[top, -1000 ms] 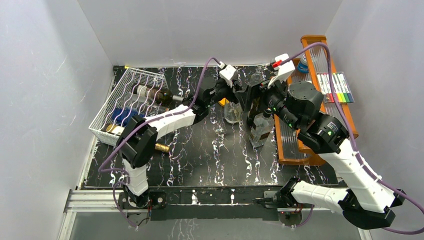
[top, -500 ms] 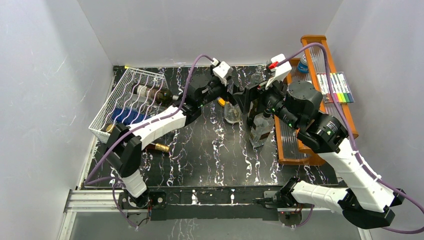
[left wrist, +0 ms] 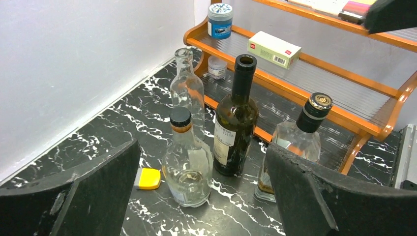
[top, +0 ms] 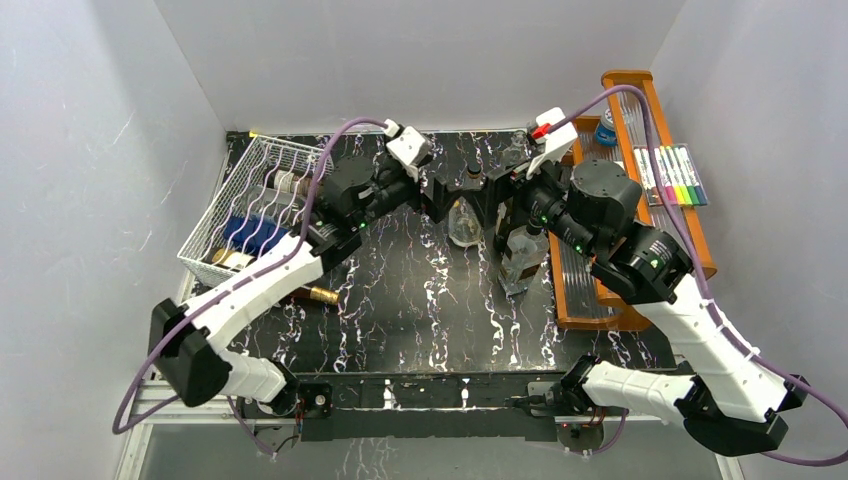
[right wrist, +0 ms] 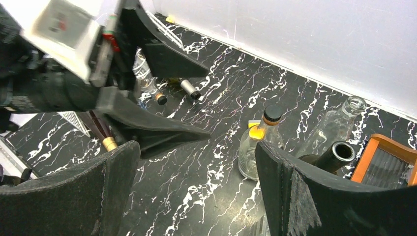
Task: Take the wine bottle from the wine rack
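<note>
Black, white-veined bench (top: pixel 420 300) carries everything. Within the last second the left gripper (top: pixel 445 195) has spread its jaws wide and drawn back from the cluster of standing bottles, its elbow swinging out to the near left. The right gripper (right wrist: pixel 195 155) hangs over that cluster, jaws equally wide and empty. This reads as a release (a judgement, not a sighting). The dark wine bottle (left wrist: pixel 236 123) stands upright on the bench, well apart from the wine rack (top: pixel 225 205), so its removal looks done. Only the left wrist view shows it plainly, between a capped clear bottle (left wrist: pixel 188 169) and a black-topped bottle (left wrist: pixel 297 147), before the orange shelf (left wrist: pixel 314 83). From above, the right arm covers it. The top view and the right wrist view show other bottles (top: pixel 295 185) lying in the rack.
</note>
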Robot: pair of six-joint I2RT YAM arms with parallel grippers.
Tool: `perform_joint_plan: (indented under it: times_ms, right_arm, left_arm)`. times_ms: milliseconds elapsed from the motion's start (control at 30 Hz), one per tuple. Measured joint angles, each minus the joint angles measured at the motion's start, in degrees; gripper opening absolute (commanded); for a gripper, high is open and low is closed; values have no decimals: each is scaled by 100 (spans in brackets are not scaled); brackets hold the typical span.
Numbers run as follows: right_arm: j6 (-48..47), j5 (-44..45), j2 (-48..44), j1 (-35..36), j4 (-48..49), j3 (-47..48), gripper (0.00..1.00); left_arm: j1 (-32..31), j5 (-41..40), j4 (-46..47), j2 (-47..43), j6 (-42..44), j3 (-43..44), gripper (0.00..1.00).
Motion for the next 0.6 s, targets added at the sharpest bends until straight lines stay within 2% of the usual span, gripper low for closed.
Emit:
perform_joint_plan:
  times_ms: [333, 600]
  right_arm:
    - [2, -140, 199, 0, 146, -57, 98]
    - [31, -345, 496, 0, 291, -101, 98]
  left_arm:
    - [214, -651, -1141, -1147, 96, -468, 98]
    - [1517, -859, -1917, -1805, -363, -960, 98]
